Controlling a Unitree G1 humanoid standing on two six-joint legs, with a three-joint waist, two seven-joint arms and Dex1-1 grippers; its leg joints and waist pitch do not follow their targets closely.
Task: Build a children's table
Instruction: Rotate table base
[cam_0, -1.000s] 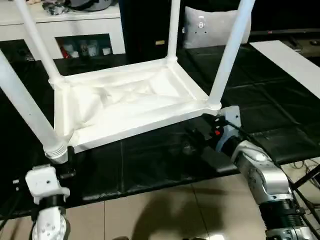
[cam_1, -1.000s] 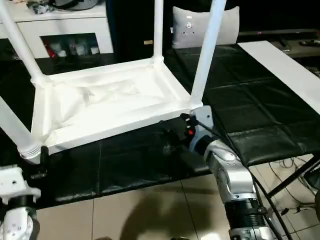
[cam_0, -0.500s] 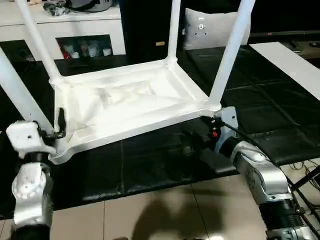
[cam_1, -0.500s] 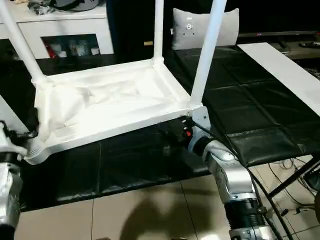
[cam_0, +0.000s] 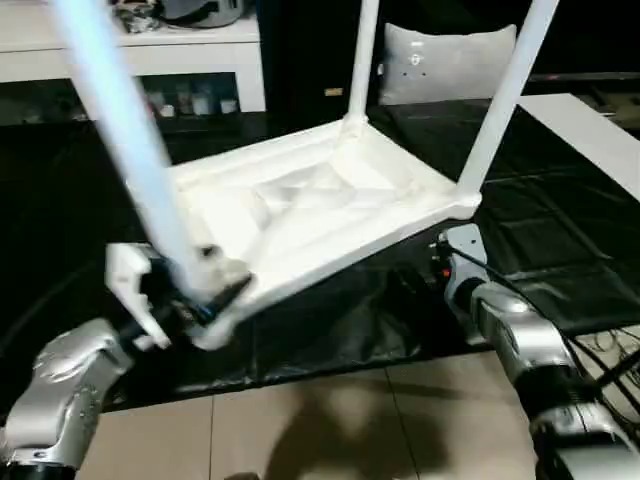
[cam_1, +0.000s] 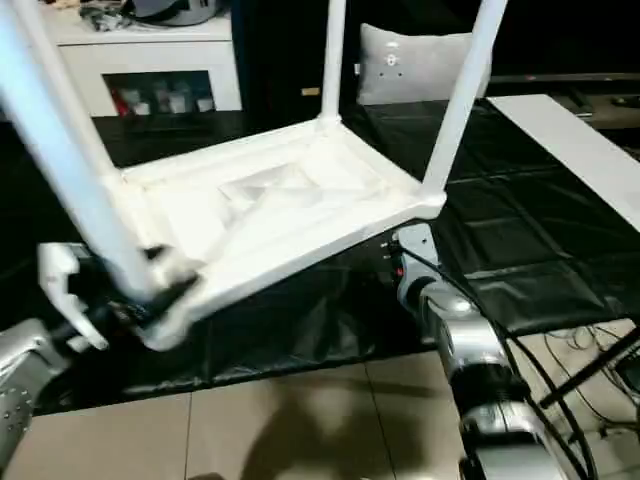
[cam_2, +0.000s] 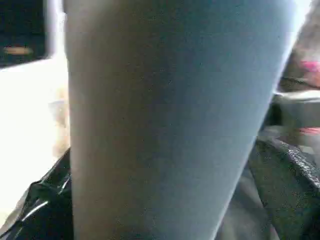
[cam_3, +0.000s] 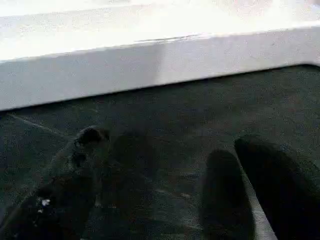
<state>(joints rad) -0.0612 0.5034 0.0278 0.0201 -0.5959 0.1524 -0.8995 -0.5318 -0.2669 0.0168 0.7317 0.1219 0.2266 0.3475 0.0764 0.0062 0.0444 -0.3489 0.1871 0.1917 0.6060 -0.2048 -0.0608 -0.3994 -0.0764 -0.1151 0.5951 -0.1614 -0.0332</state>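
From the left eye view, the children's table (cam_0: 310, 205) lies upside down on a black mat (cam_0: 560, 230). Three legs stand up from the far-left, far and right corners. The fourth leg (cam_0: 125, 140) is at the near-left corner, and it leans a little. The left gripper (cam_0: 185, 300) is right at the foot of this leg, by the corner socket. Its jaws stand wide, and I think they are around the leg, but it is too blurry to be sure. So the step looks like turning the table by this leg. Next, the left gripper needs to keep turning the table by the leg.

The right gripper (cam_0: 440, 262) is just under the near-right corner of the table. It is wide open and holds nothing.

From the right eye view, the scene is the same, and a white cabinet (cam_1: 150, 60) stands far behind.

From the left wrist view, the leg (cam_2: 170, 120) is very close and big. That fits with the jaws being around it. The head views do not make this so plain.

From the right wrist view, the two black fingers (cam_3: 260, 185) are spread apart over the mat. The white edge of the table (cam_3: 150, 65) is just past them, not touched. The head views hide this gap.
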